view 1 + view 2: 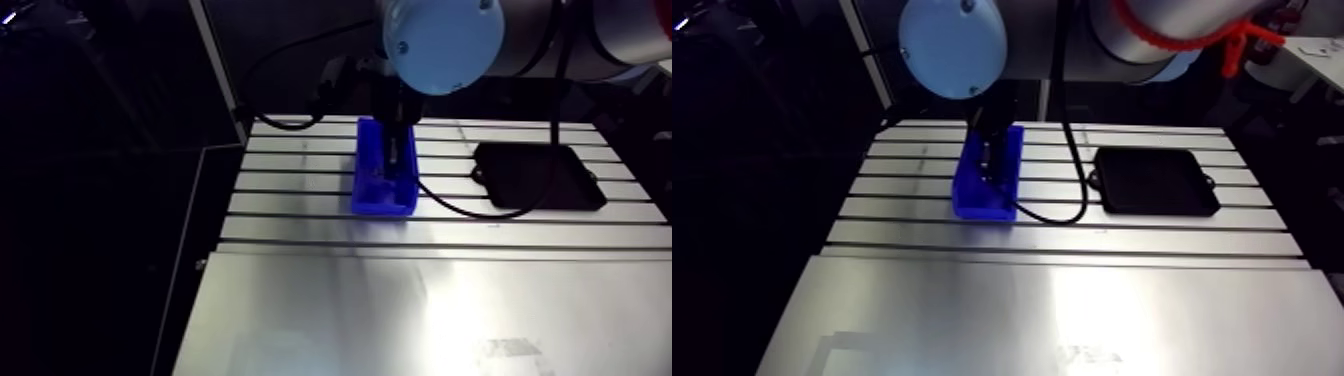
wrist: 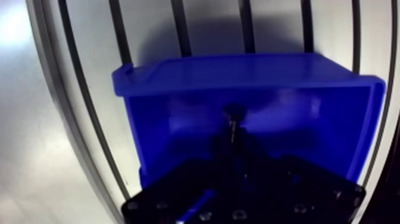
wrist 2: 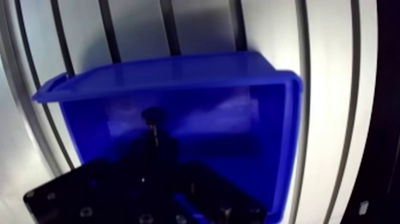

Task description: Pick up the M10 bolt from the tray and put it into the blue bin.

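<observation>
The gripper (image 2: pixel 233 146) is hanging inside the blue bin (image 2: pixel 250 71) and gripping the M10 bolt (image 2: pixel 233 119), which is sticking straight out beyond its fingertips, long axis in line with them, head nearest the bin floor

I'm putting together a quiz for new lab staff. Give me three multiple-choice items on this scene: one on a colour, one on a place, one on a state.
1. The tray is: A black, B white, C red.
2. The gripper hangs: A over the tray, B in the bin, C beside both.
3. The bin is: A upside down, B lidded, C upright and open.

Answers:
1. A: it shows dark against the silver table.
2. B: the wrist view shows blue walls around the gripper.
3. C: the wrist view looks straight down into it.
</observation>
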Robot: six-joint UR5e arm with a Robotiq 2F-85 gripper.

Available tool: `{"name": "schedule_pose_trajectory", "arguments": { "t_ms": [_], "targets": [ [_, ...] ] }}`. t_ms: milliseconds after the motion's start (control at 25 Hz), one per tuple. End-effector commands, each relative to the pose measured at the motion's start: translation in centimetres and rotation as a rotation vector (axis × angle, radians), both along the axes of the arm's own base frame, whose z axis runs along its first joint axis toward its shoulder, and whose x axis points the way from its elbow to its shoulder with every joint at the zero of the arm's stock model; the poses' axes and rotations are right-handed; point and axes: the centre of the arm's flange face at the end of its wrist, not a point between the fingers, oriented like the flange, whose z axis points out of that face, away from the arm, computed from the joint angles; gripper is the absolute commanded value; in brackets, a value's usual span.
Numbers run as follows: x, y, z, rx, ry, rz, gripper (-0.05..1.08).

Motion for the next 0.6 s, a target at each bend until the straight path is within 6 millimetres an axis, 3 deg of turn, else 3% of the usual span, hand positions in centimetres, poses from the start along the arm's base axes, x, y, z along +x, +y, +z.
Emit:
{"name": "schedule_pose_trajectory", "arguments": {
  "t_ms": [40,320,400,600],
  "targets": [
    [0.1,0.05,-0.28,-0.001,-0.006,-0.002,1.0],
    [0.09,-0.13,-0.3,0.0,0.018,-0.009,0.84],
    [0.01,-0.11,-0.24,0.001,0.034,-0.012,0.65],
    [-0.09,0.01,-0.43,0.005,0.032,-0.015,0.4]
  ]
}}
